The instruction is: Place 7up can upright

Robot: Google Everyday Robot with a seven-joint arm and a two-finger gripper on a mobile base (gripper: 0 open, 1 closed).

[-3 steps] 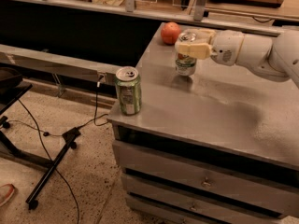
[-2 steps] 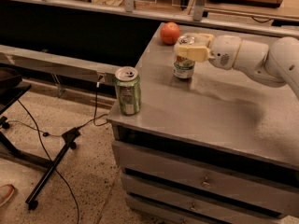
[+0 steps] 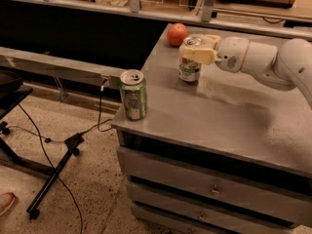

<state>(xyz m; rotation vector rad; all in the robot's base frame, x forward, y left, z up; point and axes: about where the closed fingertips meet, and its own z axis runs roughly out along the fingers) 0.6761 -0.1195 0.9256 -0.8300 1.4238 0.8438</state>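
Observation:
The 7up can (image 3: 189, 71) is silvery-white with green markings and a silver top. It stands upright on the grey table top (image 3: 229, 116), toward its far left part. My gripper (image 3: 196, 50) reaches in from the right on a white arm, and its cream fingers (image 3: 199, 55) are opening around the can's upper half. The can's base looks to be resting on the table surface.
A darker green striped can (image 3: 133, 95) stands upright at the table's front left corner. A red-orange fruit (image 3: 177, 34) lies at the far left edge behind the 7up can. Drawers (image 3: 214, 191) sit below the top. A black stand (image 3: 53, 174) and cables lie on the floor to the left.
The gripper is opening around the 7up can and has hardly moved. The green can and the fruit have not moved.

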